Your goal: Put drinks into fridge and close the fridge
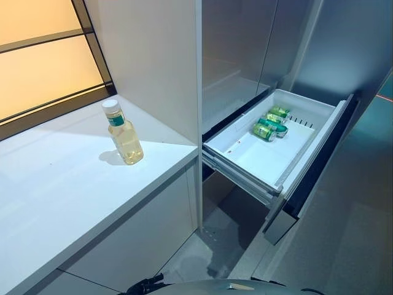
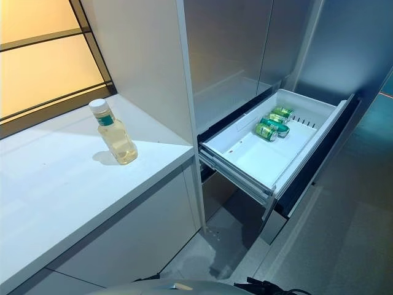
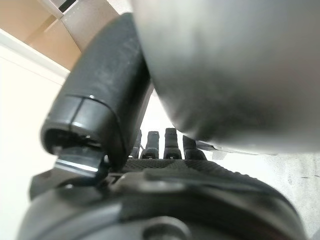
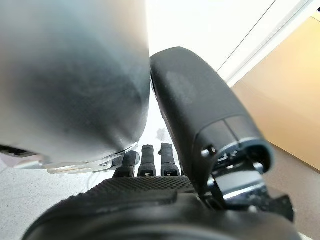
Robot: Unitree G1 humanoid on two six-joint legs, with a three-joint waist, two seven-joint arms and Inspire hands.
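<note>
A clear bottle of pale yellow drink (image 1: pixel 124 135) with a white cap and green label stands upright on the white counter (image 1: pixel 61 196). To its right the fridge's white drawer (image 1: pixel 261 158) is pulled out and open. Green cans (image 1: pixel 271 123) lie on their sides at the drawer's far end. My left hand (image 3: pixel 165 175) shows in the left wrist view with relaxed fingers and holds nothing. My right hand (image 4: pixel 150 192) shows in the right wrist view, likewise relaxed and holding nothing. Both hands are away from the bottle and the drawer.
The fridge's grey upper doors (image 1: pixel 239 55) rise behind the drawer. A white side panel (image 1: pixel 153 55) separates counter and fridge. The drawer's dark front (image 1: pixel 319 163) juts out over the grey floor (image 1: pixel 356 246). A window (image 1: pixel 43 55) lies behind the counter.
</note>
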